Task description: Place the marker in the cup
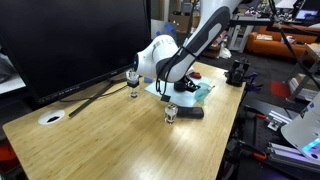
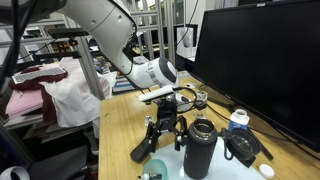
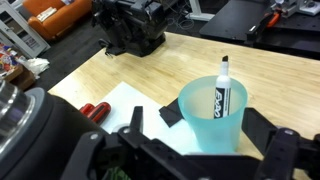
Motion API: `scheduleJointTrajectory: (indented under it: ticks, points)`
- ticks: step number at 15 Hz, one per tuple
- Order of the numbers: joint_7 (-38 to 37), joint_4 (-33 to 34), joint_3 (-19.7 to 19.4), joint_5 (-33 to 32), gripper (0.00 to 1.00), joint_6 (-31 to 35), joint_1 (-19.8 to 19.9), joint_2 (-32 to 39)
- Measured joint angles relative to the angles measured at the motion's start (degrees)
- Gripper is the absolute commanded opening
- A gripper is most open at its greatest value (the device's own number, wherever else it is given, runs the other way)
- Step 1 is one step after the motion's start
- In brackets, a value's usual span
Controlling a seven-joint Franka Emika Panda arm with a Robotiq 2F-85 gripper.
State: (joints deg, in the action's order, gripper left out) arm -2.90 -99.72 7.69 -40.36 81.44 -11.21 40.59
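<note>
In the wrist view a translucent light-blue cup (image 3: 205,135) stands upright on the wooden table. A black-and-white marker (image 3: 222,95) stands inside it, its black tip poking above the rim. My gripper (image 3: 198,128) is open, with one black finger on each side of the cup and neither touching the marker. In both exterior views the gripper (image 1: 193,80) (image 2: 163,132) points mostly sideways, tilted slightly down, over the table. The cup is in plain view in one; in the other it is partly cut off at the bottom edge (image 2: 151,176).
A black device (image 3: 135,30) sits at the far table edge. One red object lies on white paper, and a black cylinder (image 2: 200,150) and round cap (image 2: 240,148) stand close by. A large monitor (image 1: 70,40) stands behind, with a white ring (image 1: 52,117) near it.
</note>
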Motion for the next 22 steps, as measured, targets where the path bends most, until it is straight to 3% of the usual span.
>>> scheduleJointTrajectory:
  ticks: [10, 19, 22]
  points:
    - [3.7, -1.7, 0.0, 9.5, 1.00, 10.4, 0.7, -6.0]
    - [18.4, -8.5, 0.9, 23.8, 1.00, 25.3, 3.8, -16.2]
    - [20.3, -11.1, 1.0, 25.8, 1.00, 27.6, 4.8, -18.6]
